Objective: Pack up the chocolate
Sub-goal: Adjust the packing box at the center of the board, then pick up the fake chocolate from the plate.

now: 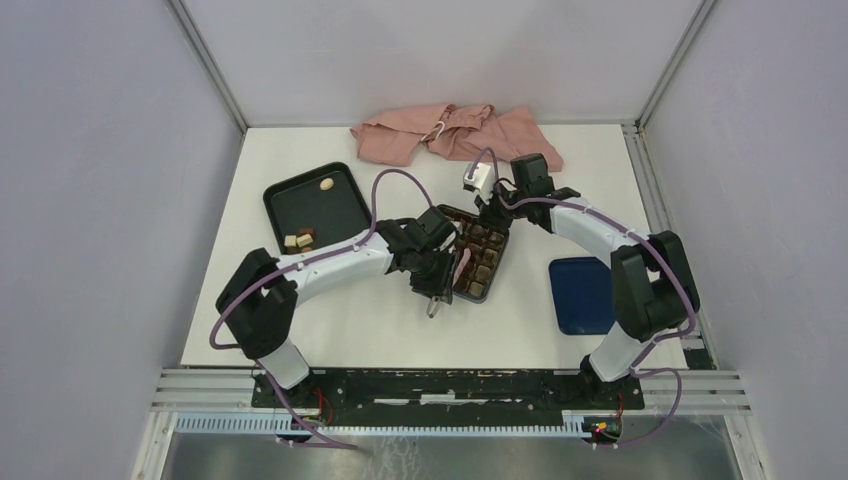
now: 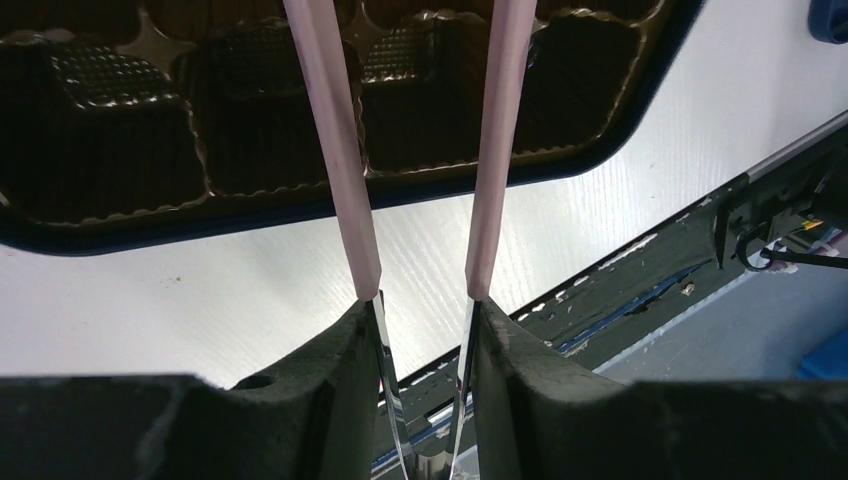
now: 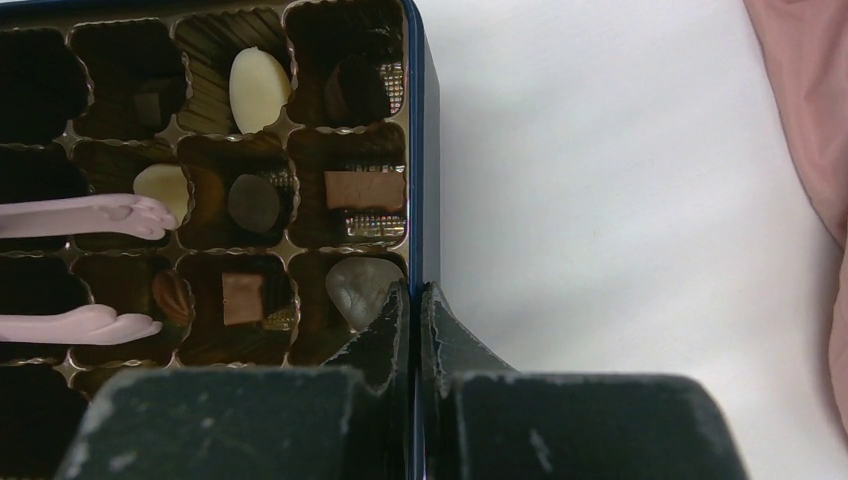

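White worktop [image 1: 330, 320], matt and faintly grained, enclosed by pale grey walls, with a black rail along its near edge.

Black rimmed tray [image 1: 340, 215], left of centre. It holds some of the chocolate [image 1: 298, 240] as a small brown and tan cluster at its near corner, plus one cream piece near the far rim.

Left arm: elbow bent low, forearm reaching rightward to the box. Left hand [image 2: 420, 310] is clamped on pink tweezers [image 2: 335, 150]. The two limbs of the tweezers stand apart, with their tips over the cells.

Dark blue box [image 3: 415, 150], centre, with a brown gridded insert [image 2: 280, 130]. Most of the chocolate lies here, one piece per cell: cream oval, cream round, dark round, tan square, brown square and a pale greyish piece. One tweezer tip sits just beside the cream round piece.

Pink cloth [image 1: 400, 140], crumpled at the far edge.

Right arm: arched high from its base, wrist turned down at the box's far side. Right hand [image 3: 415, 300] has its fingers together, pinching the box's blue wall.

Dark blue flat panel [image 1: 580, 295], right of the box, lying flat on the worktop.
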Tool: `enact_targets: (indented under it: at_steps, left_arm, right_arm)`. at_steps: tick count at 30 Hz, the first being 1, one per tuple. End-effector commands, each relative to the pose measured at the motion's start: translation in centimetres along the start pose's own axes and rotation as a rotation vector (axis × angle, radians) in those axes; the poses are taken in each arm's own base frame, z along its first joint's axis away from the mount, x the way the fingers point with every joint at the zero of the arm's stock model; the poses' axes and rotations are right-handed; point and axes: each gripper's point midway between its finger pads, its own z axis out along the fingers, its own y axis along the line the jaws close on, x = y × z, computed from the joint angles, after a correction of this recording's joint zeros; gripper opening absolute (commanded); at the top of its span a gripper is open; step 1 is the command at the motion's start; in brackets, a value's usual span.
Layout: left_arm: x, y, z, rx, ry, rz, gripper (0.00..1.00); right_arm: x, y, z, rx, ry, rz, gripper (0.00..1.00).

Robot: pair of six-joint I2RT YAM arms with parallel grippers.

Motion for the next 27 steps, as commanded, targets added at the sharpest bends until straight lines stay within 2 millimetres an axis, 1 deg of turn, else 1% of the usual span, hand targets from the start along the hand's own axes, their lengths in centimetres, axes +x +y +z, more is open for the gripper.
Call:
enact_targets:
  at_steps: [1,4,6,11,15,21,24,27]
  left_arm:
    - [-3.0,-2.2,-4.2,0.053,-0.167,0.032,0.40]
    - [-3.0,-2.2,-5.2,0.059,-0.193,0.035,0.40]
    - [-2.9,-1.5,-5.5,0.033,-0.198,0.033,0.40]
    - [-2.5,1.4,-5.9,-0.029,-0.196,0.003,0.40]
    - [-3.0,4.2,-7.8,-0.081,-0.230,-0.030,0.40]
    - [-3.5,8.6,-10.0,-0.154,-0.262,-0.097,0.41]
    - [-3.3,10.5,-10.9,-0.196,-0.264,-0.128,0.41]
    - [-2.8,12.3,-11.8,-0.234,-0.255,-0.166,0.41]
  right_arm:
    - [-2.1,-0.5,0.0,-0.016,-0.073,-0.015,0.00]
    - [-1.6,-0.5,0.3,-0.038,-0.070,0.007,0.01]
    - [-1.1,-0.6,0.7,-0.049,-0.063,0.027,0.02]
    - [0.5,-0.7,1.7,-0.088,-0.033,0.081,0.05]
    - [1.4,-0.7,2.3,-0.108,-0.017,0.107,0.08]
    - [1.9,-0.8,2.4,-0.139,-0.001,0.120,0.20]
    - [1.6,-1.3,1.8,-0.122,-0.003,0.107,0.28]
    - [0.9,-2.1,0.5,-0.085,-0.010,0.069,0.39]
